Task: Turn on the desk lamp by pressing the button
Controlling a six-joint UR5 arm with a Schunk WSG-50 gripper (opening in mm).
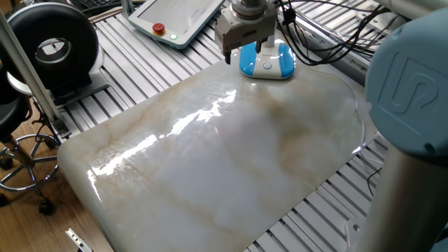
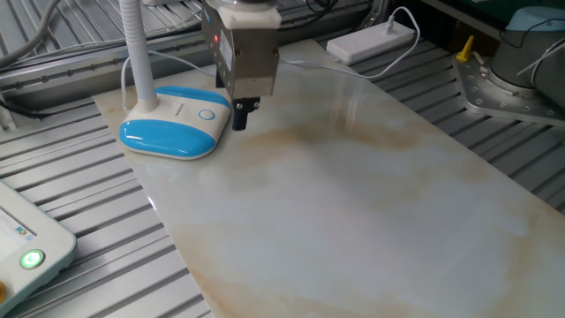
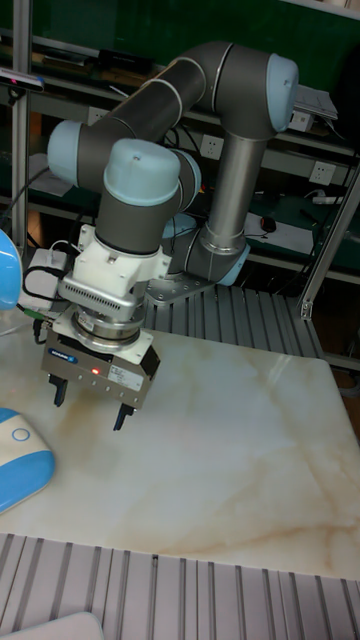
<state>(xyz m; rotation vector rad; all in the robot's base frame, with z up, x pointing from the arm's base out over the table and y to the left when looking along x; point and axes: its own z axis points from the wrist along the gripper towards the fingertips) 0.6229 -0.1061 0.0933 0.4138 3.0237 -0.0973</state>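
Note:
The desk lamp (image 2: pixel 175 125) stands at the far corner of the marble slab, with a blue and white base and a white neck (image 2: pixel 135 53). Its round button (image 2: pixel 207 114) is on the white top of the base, also seen as the button (image 1: pixel 268 67) and the button (image 3: pixel 20 436). My gripper (image 3: pixel 90 403) hangs well above the slab right beside the base, on the button side. The fingers are open, a wide gap between them and nothing held. One dark fingertip (image 2: pixel 239 115) sits a little right of the button, not touching it. The gripper (image 1: pixel 243 52) partly covers the lamp base (image 1: pixel 269 61).
A white pendant (image 1: pixel 171 17) with a red button lies on the slatted table beyond the slab (image 1: pixel 224 161). A black round device (image 1: pixel 49 45) is at the left, a white power strip (image 2: pixel 371 40) and cables behind. The arm's base (image 3: pixel 200 260) stands at the slab's right side.

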